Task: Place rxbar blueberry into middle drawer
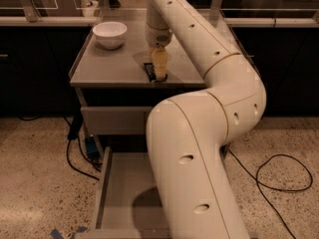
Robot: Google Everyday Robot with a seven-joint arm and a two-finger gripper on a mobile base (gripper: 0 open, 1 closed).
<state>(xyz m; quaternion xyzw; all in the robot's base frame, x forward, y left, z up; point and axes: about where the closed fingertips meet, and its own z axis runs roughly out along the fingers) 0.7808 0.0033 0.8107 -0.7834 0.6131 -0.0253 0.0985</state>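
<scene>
The rxbar blueberry, a small dark bar, lies flat on the grey cabinet top near its front edge. My gripper points straight down from the long white arm and sits on or right against the bar's right side, hiding part of it. The middle drawer is pulled out low in front of the cabinet. Its flat grey floor shows on the left, and my arm's big lower link covers its right half.
A white bowl stands at the back left of the cabinet top. A closed drawer front sits above the open drawer. Black cables lie on the speckled floor to the right, and a cable and blue plug to the left.
</scene>
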